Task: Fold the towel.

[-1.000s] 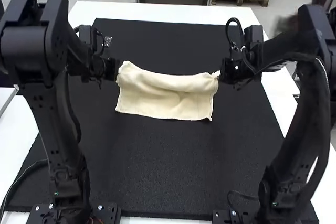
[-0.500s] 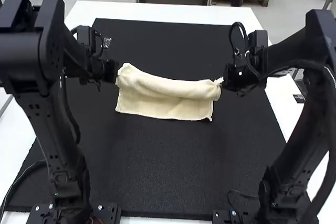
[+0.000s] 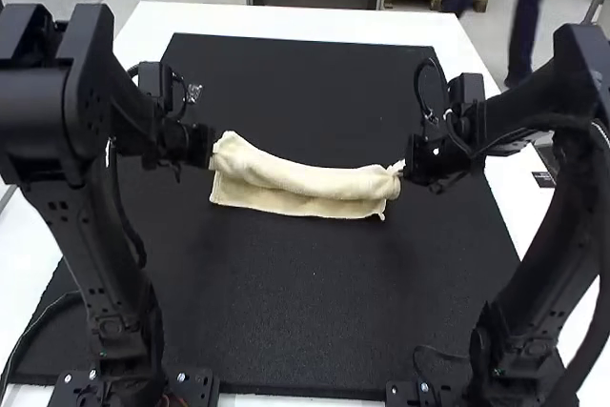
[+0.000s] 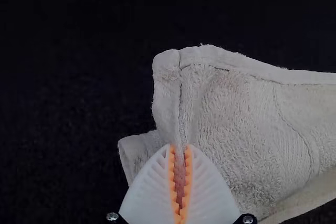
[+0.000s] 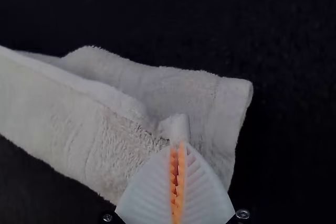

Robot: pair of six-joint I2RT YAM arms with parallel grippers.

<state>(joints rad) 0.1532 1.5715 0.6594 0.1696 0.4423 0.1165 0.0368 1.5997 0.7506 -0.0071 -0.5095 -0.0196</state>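
Left hand (image 3: 212, 148) and right hand (image 3: 407, 167) each pinched one end of the towel (image 3: 305, 180), the left hand at its left end and the right hand at its right end.

Under it all was the big white tabletop (image 3: 286, 21). It went past the edges of the black mat (image 3: 315, 302) like a frame. The mat had room on the far side of the towel and more on the near side, between the two arms. The left arm (image 3: 105, 245) stood at the left of the mat, and the right arm (image 3: 543, 274) at the right.

The cream towel was over the middle of the mat. Its far part was folded over in a puffy band, and a flatter strip poked out along the near side, well apart from the mat's near edge.

In the left wrist view, the left hand (image 4: 180, 150) had its two white fingers (image 4: 149, 192) squeezed in on a thin bit of towel. A thick hem (image 4: 252, 72) ran along the cloth, and a small corner (image 4: 137, 148) poked out beside the fingers. In the right wrist view, the right hand (image 5: 177, 148) squeezed a little bunched bit, and more towel reached out past that pinch.

The orange pads (image 4: 172, 182) had bumps like teeth. Tiny shiny screws (image 4: 248, 219) sat beside the fingers.
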